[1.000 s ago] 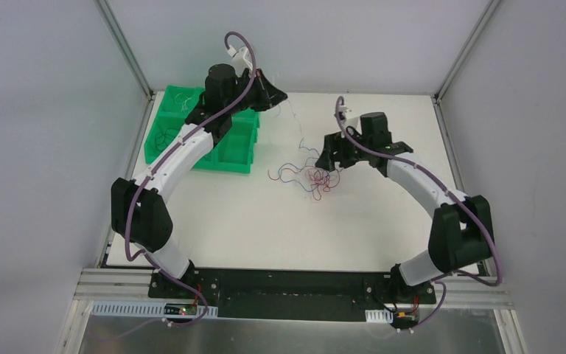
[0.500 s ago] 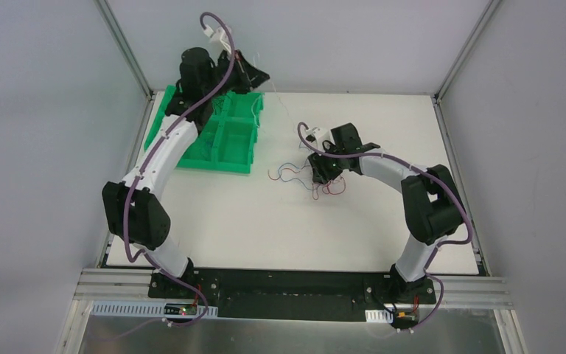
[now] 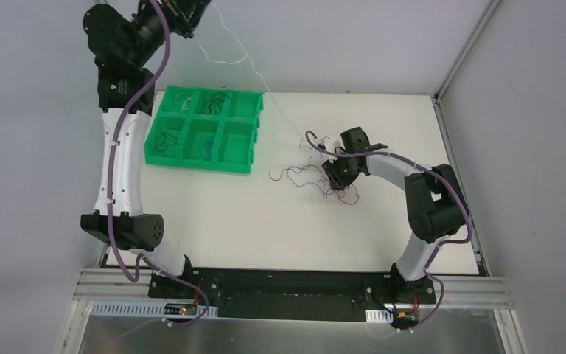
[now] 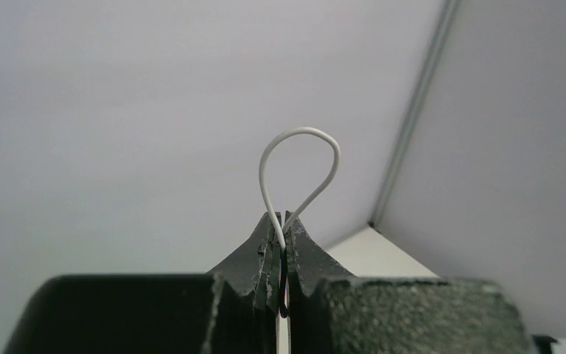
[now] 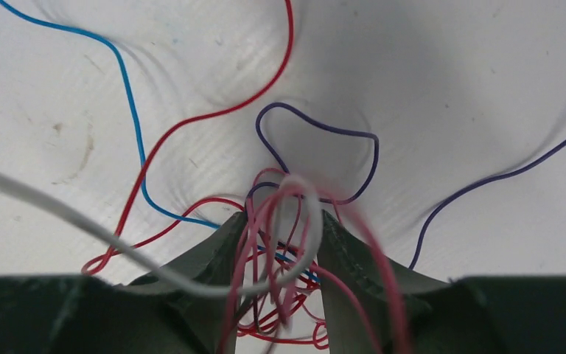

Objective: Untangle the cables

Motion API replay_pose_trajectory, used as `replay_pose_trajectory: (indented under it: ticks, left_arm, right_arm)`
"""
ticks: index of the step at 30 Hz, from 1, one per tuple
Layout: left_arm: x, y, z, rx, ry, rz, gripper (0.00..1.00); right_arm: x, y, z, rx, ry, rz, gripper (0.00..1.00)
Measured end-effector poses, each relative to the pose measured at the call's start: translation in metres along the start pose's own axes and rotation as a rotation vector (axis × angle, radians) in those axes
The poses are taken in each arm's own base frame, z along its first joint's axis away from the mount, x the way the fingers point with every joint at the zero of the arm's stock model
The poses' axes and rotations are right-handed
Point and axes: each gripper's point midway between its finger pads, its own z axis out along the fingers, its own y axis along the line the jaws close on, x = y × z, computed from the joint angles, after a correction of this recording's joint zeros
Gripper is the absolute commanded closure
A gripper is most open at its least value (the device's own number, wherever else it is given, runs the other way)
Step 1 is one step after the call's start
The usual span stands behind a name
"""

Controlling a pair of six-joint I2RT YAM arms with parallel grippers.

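Now your left end effector (image 4: 281, 225) stands high in the far left corner of the enclosure. A second ago it hung lower, near the far right corner of the green tray (image 3: 199, 166). Its fingers are pressed together on a loop of the white cable (image 4: 300, 131), which runs down in a slack, wavy line past that tray corner to the tangle (image 3: 307, 177) at mid-counter.

Your right end effector (image 5: 281, 220) has come forward and down onto that tangle. Its fingers stand apart and straddle the red strands, while blue and purple strands spread out over the counter (image 3: 265, 228) beyond them. The white cable crosses just in front of its left finger.

The lift has probably drawn most of the white cable out while the rest of the bundle is held in place. Its lower end still reaches the tangle, so judge it not yet free.

For room, note that your left arm is stretched nearly upright, close to the back wall (image 3: 324, 37) and at the top edge of the overhead view, so little upward travel likely remains. Bare counter lies near, left and right of the tangle. The tray stands well apart from it.
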Motion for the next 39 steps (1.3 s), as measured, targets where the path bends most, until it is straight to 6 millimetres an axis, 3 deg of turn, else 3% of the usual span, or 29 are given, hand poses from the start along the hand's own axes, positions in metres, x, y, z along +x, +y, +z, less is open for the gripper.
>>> replay_pose_trajectory:
  ticks: [4, 13, 15, 18, 24, 29, 39]
  left_arm:
    - [-0.029, 0.047, -0.003, -0.126, -0.065, 0.06, 1.0]
    - [-0.023, 0.158, -0.009, -0.396, -0.085, 0.121, 1.0]
    - [-0.033, 0.183, -0.013, -0.449, -0.113, 0.14, 1.0]
    - [-0.047, 0.209, -0.022, -0.516, -0.153, 0.168, 1.0]
    - [-0.07, 0.222, -0.037, -0.594, -0.215, 0.222, 1.0]
    - [-0.076, 0.227, -0.041, -0.624, -0.229, 0.252, 1.0]
    - [-0.103, 0.234, -0.053, -0.681, -0.302, 0.371, 1.0]
  right_arm:
    - [0.011, -0.01, -0.004, 0.011, 0.024, 0.024, 0.54]
    - [0.022, -0.008, -0.011, 0.003, 0.06, 0.048, 0.54]
    - [0.024, -0.008, -0.012, 0.0, 0.067, 0.05, 0.62]
    - [0.026, -0.009, -0.013, 0.0, 0.072, 0.049, 0.97]
    - [0.044, -0.023, -0.022, 0.009, 0.11, 0.102, 1.0]
    - [0.057, -0.035, -0.028, 0.016, 0.132, 0.143, 1.0]
    - [0.05, -0.04, -0.035, 0.014, 0.129, 0.156, 1.0]
